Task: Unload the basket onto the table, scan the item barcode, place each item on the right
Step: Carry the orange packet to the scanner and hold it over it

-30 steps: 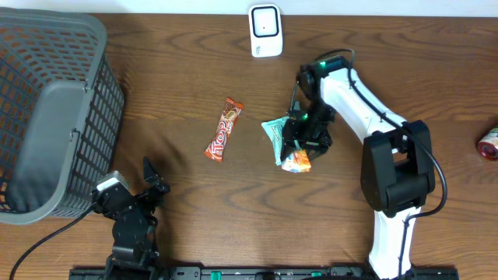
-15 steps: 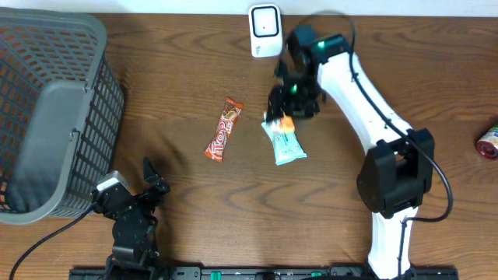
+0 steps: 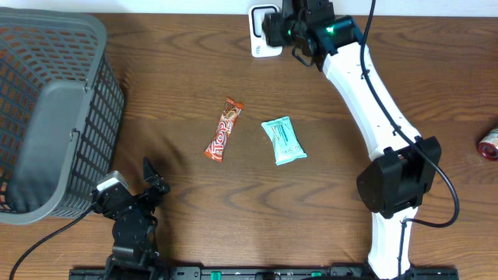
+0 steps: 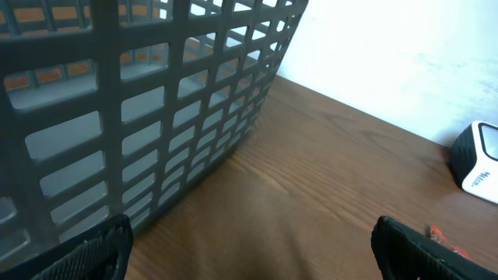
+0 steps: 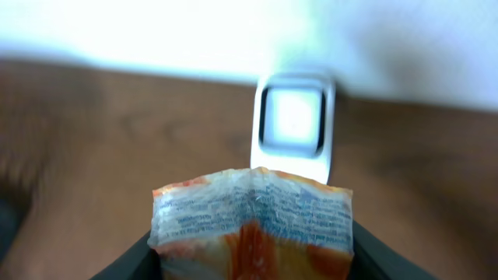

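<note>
In the right wrist view my right gripper is shut on an orange and white snack packet, printed side up, with a dark finger on each side. Just beyond the packet's top edge stands the white barcode scanner, its window facing the packet. From overhead the right gripper hangs right beside the scanner at the table's far edge, and the packet is hidden under the gripper. My left gripper rests open near the front left, nothing between its fingers.
A grey mesh basket fills the left side and looms close in the left wrist view as the basket wall. An orange candy bar and a teal packet lie mid-table. A red object sits at the right edge.
The right gripper lifted the orange packet from beside the teal packet and carried it toward the far edge, up to the scanner. The left arm stayed still.
</note>
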### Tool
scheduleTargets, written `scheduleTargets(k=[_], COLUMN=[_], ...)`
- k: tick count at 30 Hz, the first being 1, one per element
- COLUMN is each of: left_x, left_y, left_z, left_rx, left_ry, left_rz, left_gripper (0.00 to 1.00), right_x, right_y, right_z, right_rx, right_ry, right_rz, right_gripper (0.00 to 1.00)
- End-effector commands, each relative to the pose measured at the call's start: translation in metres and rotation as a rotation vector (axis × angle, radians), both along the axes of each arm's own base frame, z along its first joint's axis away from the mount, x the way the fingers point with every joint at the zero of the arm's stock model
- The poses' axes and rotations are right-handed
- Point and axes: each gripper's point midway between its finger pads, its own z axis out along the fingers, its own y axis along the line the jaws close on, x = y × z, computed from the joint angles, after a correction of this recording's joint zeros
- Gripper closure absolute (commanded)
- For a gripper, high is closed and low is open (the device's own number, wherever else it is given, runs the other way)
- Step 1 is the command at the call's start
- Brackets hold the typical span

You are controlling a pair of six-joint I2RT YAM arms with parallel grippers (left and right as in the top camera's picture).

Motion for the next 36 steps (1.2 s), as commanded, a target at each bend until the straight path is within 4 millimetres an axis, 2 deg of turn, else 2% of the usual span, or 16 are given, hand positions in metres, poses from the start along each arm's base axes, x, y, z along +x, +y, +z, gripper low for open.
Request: scheduleTargets(k=[1, 6, 10, 13, 17, 21, 28, 32, 34, 36], left_x=[0.0, 0.0, 0.0, 0.0, 0.0, 0.0, 0.0, 0.0, 0.0, 0.0], left_y=[0.002, 0.002, 0.002, 0.002, 0.002, 0.002, 0.002, 0.002, 0.002, 0.002], left_z=[-0.012, -0.012, -0.012, -0.012, -0.012, -0.012, -0.012, -0.012, -0.012, -0.012], left_rx=[0.002, 0.002, 0.002, 0.002, 0.002, 0.002, 0.002, 0.002, 0.002, 0.003], left_ry=[0.026, 0.026, 0.026, 0.026, 0.026, 0.026, 0.026, 0.026, 0.026, 0.026], left_rz=[0.01, 0.01, 0.01, 0.01, 0.01, 0.01, 0.01, 0.01, 0.01, 0.01], left_gripper=[0.02, 0.02, 0.02, 0.02, 0.02, 0.02, 0.02, 0.02, 0.02, 0.02], right_x=[0.024, 0.063, 0.092, 0.107, 0.117, 0.118, 0.114, 0.099, 0.086, 0.071], right_y=[-0.002, 0.012, 0.022, 0.026, 0.029, 0.021, 0.018, 0.006, -0.012, -0.039], right_z=[-0.017, -0.029, -0.052, -0.069, -0.089, -0.098, -0.095, -0.068, -0.052, -0.035], right_rx=[-0.027, -0.006, 0.004, 0.017, 0.004, -0.032, -0.08, -0.119, -0.167, -0.262], right_ry=[-0.069, -0.211, -0.319, -0.381, -0.427, -0.413, -0.396, -0.333, -0.284, -0.236], right_rz=[-0.062, -0.054, -0.055, -0.064, -0.054, -0.094, -0.068, -0.067, -0.101, -0.14], right_gripper=[0.49, 0.49, 0.44, 0.4, 0.41, 0.43, 0.42, 0.44, 0.44, 0.44])
